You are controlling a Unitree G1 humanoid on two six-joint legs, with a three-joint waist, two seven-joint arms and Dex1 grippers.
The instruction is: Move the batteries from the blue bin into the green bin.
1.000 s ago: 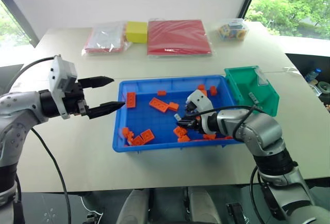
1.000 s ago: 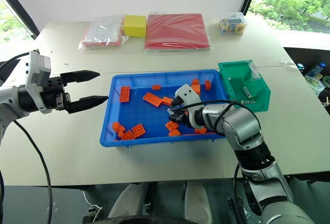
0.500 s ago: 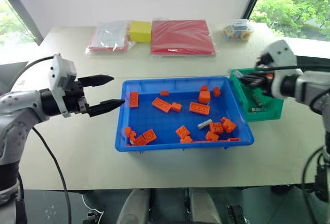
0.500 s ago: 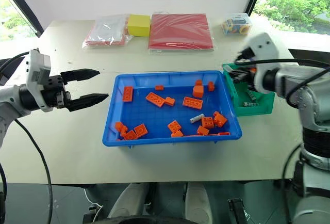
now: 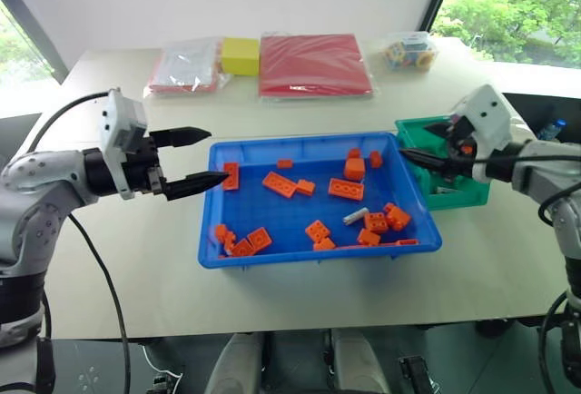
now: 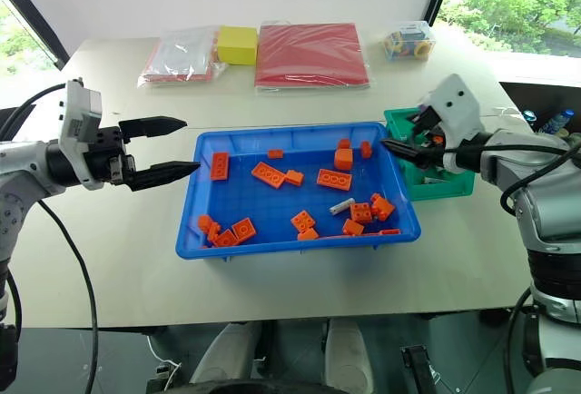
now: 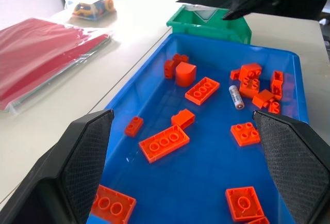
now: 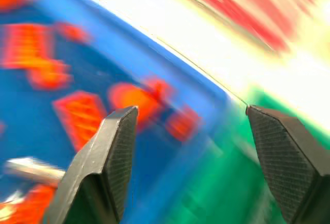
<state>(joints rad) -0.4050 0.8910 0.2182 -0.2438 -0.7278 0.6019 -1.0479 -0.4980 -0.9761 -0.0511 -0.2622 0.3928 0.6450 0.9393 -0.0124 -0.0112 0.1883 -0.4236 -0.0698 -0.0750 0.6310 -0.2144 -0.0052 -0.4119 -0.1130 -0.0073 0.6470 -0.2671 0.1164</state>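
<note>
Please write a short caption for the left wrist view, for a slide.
Open left gripper facing the blue bin of orange bricks, with one battery left inside.

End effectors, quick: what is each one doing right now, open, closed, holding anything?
Left end effector: open, holding nothing, beside the blue bin.
Right end effector: open, holding nothing, at the green bin.

Bright, even daylight from the windows behind the tabletop, beyond both grippers. Soft, faint shadows under the blue bin, nearest the camera. Mild glare on the plastic-wrapped packets far beyond the left gripper. Head views sharp throughout. Heavy motion smear ahead of the right gripper in its wrist view: colours streaked, edges lost. Left wrist view crisp.
</note>
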